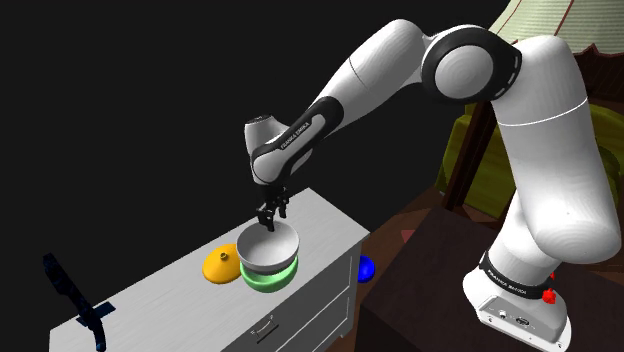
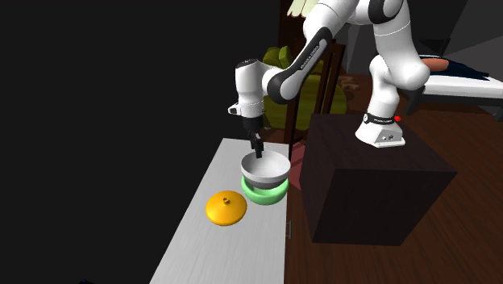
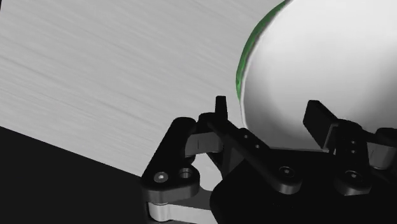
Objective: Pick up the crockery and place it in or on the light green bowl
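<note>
Your pincer (image 1: 271,213) is released, fingers apart over the rim of the white bowl (image 1: 268,252), which sits in the green bowl (image 1: 268,281) by the table (image 1: 165,293) edge

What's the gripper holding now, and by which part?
Apparently nothing: the gripper is open, fingers astride the rim of the white bowl without clasping it; that bowl sits in the green bowl.

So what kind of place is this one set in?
Probably a furnished room in a house, perhaps a living room: the work surface is a grey drawer cabinet, an olive green armchair stands behind it, and the floor is dark wood.
</note>
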### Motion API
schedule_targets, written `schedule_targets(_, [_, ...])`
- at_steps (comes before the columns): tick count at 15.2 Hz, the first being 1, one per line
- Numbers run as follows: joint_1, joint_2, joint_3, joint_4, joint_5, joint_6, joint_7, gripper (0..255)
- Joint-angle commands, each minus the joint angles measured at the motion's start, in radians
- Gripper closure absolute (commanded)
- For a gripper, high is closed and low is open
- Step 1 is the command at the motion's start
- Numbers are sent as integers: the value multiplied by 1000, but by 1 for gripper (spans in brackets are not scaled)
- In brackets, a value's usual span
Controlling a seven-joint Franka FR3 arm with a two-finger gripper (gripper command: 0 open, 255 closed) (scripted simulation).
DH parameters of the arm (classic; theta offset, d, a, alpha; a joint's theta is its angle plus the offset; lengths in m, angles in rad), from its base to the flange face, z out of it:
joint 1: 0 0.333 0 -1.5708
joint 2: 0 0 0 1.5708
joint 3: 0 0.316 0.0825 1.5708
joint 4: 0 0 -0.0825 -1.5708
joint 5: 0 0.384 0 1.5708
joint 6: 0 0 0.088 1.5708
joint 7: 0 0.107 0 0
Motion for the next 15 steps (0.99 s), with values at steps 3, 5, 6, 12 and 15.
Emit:
schedule_targets(3, [0, 0, 0, 0, 0, 0, 0, 0])
schedule_targets(5, [-3, -20, 1, 6, 2, -26, -1, 0])
schedule_targets(6, [-6, -38, 1, 14, 3, -53, -2, 0])
schedule_targets(12, [-10, -69, 2, 32, 5, -101, -3, 0])
schedule_targets(15, [-10, -69, 2, 32, 5, -101, -3, 0])
